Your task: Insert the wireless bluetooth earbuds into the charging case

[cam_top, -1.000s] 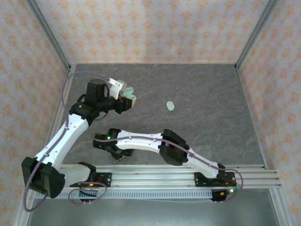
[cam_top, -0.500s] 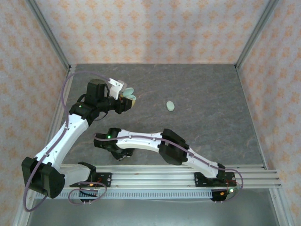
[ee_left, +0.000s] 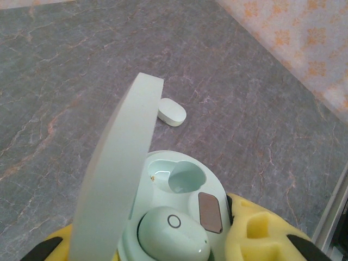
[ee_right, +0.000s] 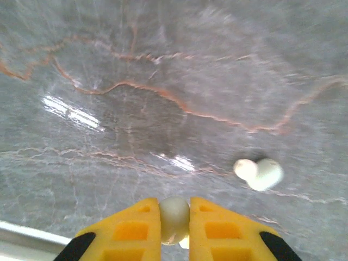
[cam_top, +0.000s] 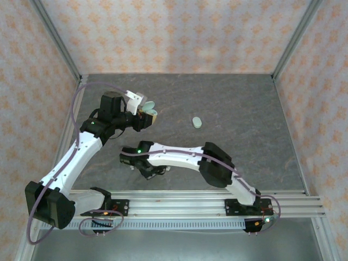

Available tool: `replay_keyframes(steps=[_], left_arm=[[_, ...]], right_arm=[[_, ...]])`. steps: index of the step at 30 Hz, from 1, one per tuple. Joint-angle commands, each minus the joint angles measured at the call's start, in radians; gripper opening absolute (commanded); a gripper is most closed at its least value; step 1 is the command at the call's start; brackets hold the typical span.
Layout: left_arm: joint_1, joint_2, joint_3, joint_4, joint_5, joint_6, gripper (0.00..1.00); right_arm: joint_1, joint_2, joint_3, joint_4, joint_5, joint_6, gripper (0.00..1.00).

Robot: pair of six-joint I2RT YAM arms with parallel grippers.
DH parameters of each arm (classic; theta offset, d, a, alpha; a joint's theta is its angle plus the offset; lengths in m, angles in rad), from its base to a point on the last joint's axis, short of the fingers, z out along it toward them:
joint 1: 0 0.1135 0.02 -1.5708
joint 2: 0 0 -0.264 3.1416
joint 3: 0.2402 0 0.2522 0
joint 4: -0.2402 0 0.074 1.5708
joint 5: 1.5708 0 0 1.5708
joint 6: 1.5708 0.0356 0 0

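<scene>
1. At the tabletop's [cam_top: 244, 109] left side, the left gripper [cam_top: 144, 117] has its jaws closed on the open charging case [ee_left: 185, 198], whose lid [ee_left: 117, 179] stands up.
2. A seated earbud [ee_left: 174, 236] fills the near well, and the far well [ee_left: 176, 174] is empty.
3. Beyond it, a closed case [ee_left: 172, 112] lies well apart.
4. Near the rail, the right gripper [ee_right: 174, 225] has its jaws clamped on a held earbud [ee_right: 174, 213], white between the yellow pads [ee_right: 130, 234].
5. A loose earbud [ee_right: 260, 173] lies on the tabletop just ahead and to its right.

Grey marbled tabletop [cam_top: 244, 109], orange-patterned walls [cam_top: 163, 32]
</scene>
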Motion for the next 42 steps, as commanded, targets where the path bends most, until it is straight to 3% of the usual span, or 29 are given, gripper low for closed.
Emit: replay_keyframes(steps=[1,10,15,22,32,42], left_arm=[[0.011,-0.035,0.031,0.023,0.008,0.022,0.00],[0.012,-0.120,-0.037,0.119,0.093,0.066,0.00],[0.012,-0.171,-0.081,0.175,0.171,0.078,0.00],[0.005,-0.206,-0.120,0.280,0.294,0.036,0.00],[-0.115,-0.173,-0.099,0.313,0.296,0.034,0.00],[-0.166,-0.165,-0.084,0.330,0.295,0.013,0.00]], right_arm=[[0.001,-0.140,-0.038,0.011,0.097,0.027,0.14],[-0.079,-0.512,-0.258,0.088,0.089,0.096,0.13],[-0.184,-0.725,-0.354,0.184,-0.020,0.117,0.13],[-0.295,-0.962,-0.447,0.485,-0.258,0.119,0.12],[-0.329,-0.894,-0.266,0.536,-0.469,-0.025,0.12],[-0.393,-0.874,-0.261,0.528,-0.512,-0.027,0.12]])
